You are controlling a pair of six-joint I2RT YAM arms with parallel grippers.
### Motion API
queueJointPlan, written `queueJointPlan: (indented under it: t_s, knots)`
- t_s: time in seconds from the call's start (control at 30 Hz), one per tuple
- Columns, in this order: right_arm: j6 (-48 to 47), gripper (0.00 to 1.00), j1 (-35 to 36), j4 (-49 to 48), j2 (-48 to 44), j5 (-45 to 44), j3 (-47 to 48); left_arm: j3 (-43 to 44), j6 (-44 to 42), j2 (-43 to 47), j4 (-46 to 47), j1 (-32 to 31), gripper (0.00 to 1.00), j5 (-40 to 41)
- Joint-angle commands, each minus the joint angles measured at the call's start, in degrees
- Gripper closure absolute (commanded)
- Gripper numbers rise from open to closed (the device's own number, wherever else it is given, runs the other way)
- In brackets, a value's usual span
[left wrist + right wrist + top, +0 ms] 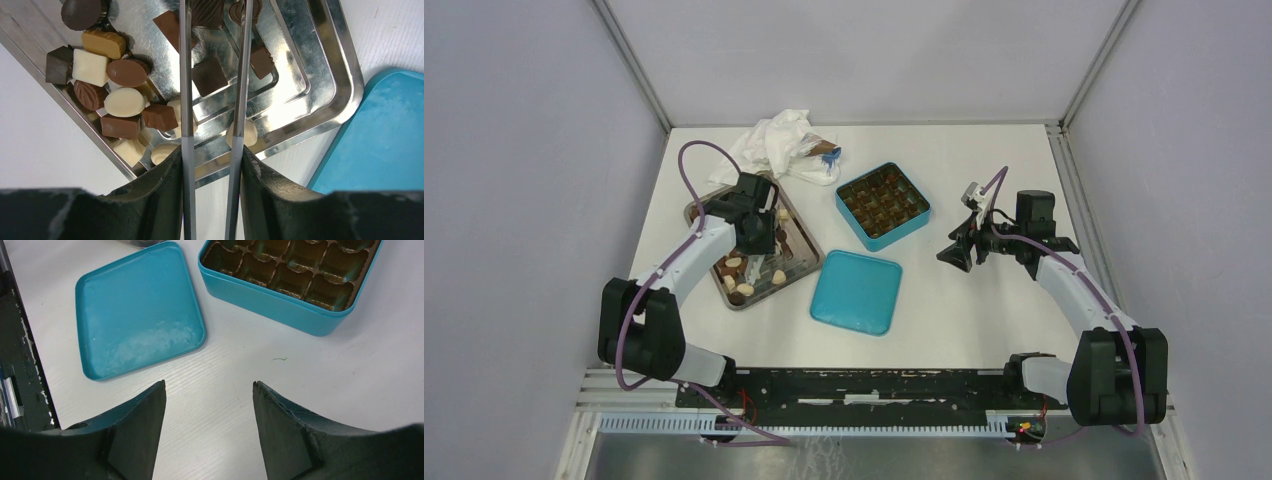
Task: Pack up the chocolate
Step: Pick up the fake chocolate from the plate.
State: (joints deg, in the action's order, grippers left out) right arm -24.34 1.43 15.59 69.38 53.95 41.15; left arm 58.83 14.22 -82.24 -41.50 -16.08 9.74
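The chocolate (742,280) lies in a metal tray (815,251) left of centre: dark, mid-brown and cream pieces (125,102) heaped at the tray's (320,60) left side. My left gripper (752,235) hangs over the tray, its fingers (212,152) part open, holding a pair of metal tongs (186,75). The tong blades stand apart on either side of a dark square piece (210,75) without touching it; their tips are out of view. The teal box (865,236) holds a brown tray of hollow cells (280,275). My right gripper (954,252) (209,385) is open over bare table beside the box.
The teal lid (856,291) (137,315) (385,135) lies upturned in front of the box, right of the tray. A crumpled white wrapper (774,140) sits at the back, a brown and blue packet (826,155) against it. Grey walls close in the table.
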Motion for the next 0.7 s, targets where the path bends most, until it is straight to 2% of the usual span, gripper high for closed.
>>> queueJointPlan:
  t_s: [0.0, 0.67]
  knots:
    - [-0.8, 0.30, -0.2, -0.1, 0.1, 1.1, 1.5, 0.9, -2.7, 0.3, 2.0, 0.5, 0.54, -0.6]
    - [-0.9, 0.30, -0.2, 0.2, 0.6, 1.7, 1.8, 0.7, -2.3, 2.0, 1.1, 0.7, 0.52, 0.1]
